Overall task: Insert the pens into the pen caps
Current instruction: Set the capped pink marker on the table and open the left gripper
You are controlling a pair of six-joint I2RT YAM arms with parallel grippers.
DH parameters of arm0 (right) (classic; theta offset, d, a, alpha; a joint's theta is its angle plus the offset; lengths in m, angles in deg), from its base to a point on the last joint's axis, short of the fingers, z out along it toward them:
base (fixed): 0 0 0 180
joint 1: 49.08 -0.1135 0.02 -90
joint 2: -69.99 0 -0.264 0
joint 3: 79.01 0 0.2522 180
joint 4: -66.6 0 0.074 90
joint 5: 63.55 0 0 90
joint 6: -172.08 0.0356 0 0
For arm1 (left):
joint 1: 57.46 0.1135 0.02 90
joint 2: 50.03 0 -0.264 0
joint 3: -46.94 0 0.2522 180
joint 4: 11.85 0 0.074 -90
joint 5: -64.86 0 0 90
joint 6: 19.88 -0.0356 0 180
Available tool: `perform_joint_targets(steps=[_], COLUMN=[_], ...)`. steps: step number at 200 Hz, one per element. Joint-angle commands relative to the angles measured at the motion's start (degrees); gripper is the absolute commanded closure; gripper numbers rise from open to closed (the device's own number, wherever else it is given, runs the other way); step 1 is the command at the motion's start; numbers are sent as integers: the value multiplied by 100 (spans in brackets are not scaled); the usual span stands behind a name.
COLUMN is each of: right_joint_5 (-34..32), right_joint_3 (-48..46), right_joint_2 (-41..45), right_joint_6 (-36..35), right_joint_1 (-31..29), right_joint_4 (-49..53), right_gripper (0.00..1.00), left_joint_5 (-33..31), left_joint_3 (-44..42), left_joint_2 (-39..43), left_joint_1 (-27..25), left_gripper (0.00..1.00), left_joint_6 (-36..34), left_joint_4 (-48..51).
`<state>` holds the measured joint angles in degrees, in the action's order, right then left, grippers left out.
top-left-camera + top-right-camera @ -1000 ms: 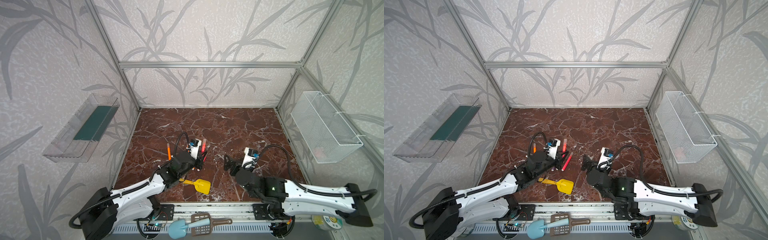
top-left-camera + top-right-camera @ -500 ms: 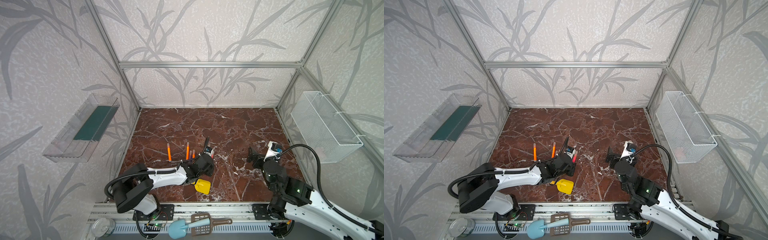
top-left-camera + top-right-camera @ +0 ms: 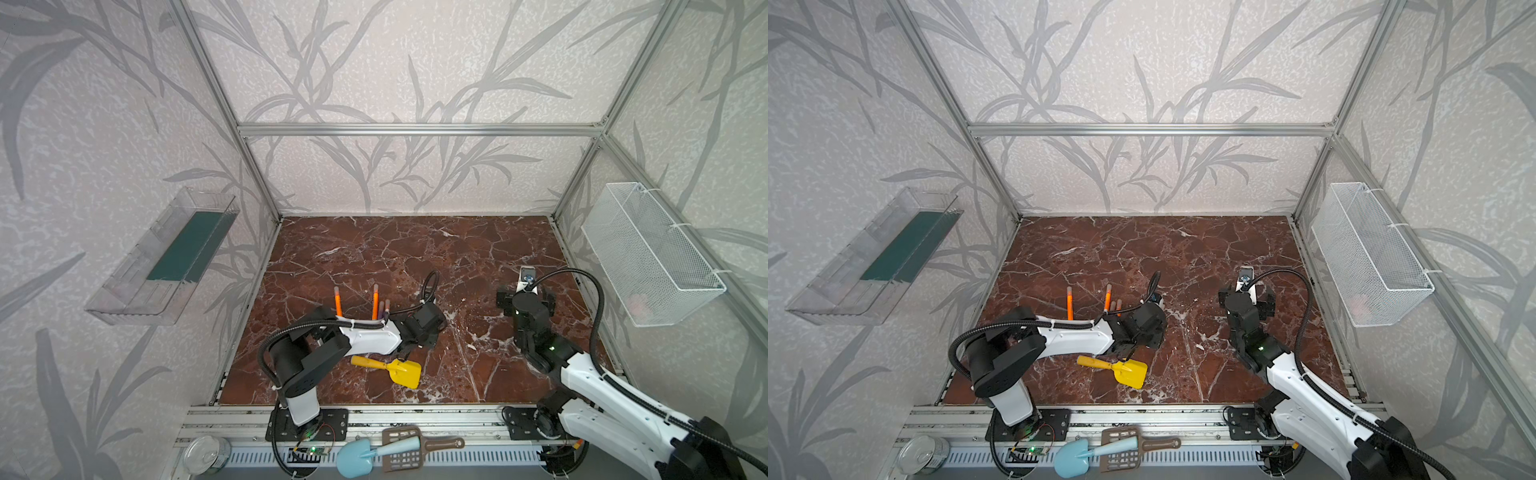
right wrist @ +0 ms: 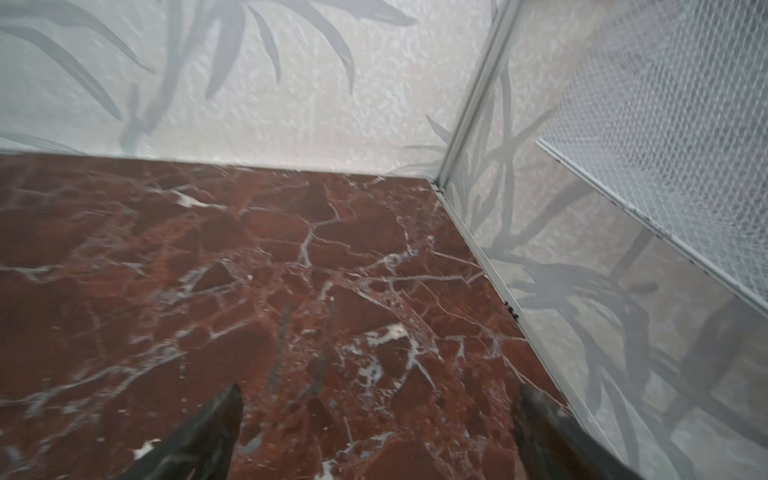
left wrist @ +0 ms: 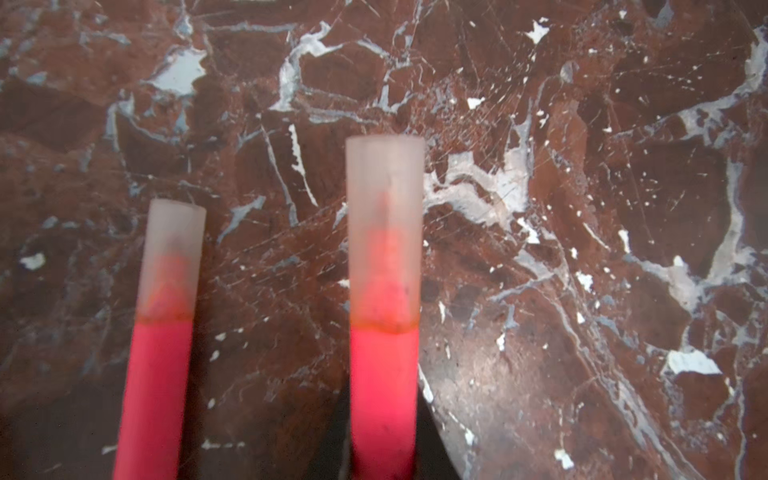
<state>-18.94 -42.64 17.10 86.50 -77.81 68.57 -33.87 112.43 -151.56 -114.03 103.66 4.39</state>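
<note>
1. A round metal tin (image 3: 205, 455) sits on the front rail (image 3: 415, 415); its contents are unclear.
2. The left hand (image 3: 417, 332), its grip hidden, hangs low over the brown marble worktop (image 3: 457, 257), close to two red-pink pens (image 5: 382, 395) wearing translucent caps (image 5: 384, 224).
3. The right hand (image 4: 380, 390) is spread and empty.
4. Capped orange pens (image 3: 338, 301) lie beyond the left arm.
5. A clear plastic wall tray (image 3: 124, 307) holds a dark green slab (image 3: 187, 245). A white wire-mesh basket (image 3: 665, 232) holds something pinkish (image 3: 1360, 305).
</note>
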Motion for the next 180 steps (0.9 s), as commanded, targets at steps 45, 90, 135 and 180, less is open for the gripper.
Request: perform_joint_targets(steps=[45,90,135,180], right_joint_5=[-242,1310,2541,2614], right_joint_3=[-300,-586,-622,-282], right_joint_2=[-2205,-2457,-3854,-3612], right_joint_6=[-1299,-1289,-1136,-989], right_joint_1=[234,915,1558,1643], right_joint_4=[-2908,-3984,-5496,-4466], right_gripper=[1,1,1,1], left_joint_5=[-1114,-2579,-4106,-3697], left_joint_3=[1043,1128,-760,-3145], left_joint_2=[332,1802,3981,4900], left_joint_1=[-2,103,1402,3660], left_gripper=[35,29,11,14], left_joint_6=[112,-399,-1916,-3014], left_joint_4=[1692,2093,340,-2524])
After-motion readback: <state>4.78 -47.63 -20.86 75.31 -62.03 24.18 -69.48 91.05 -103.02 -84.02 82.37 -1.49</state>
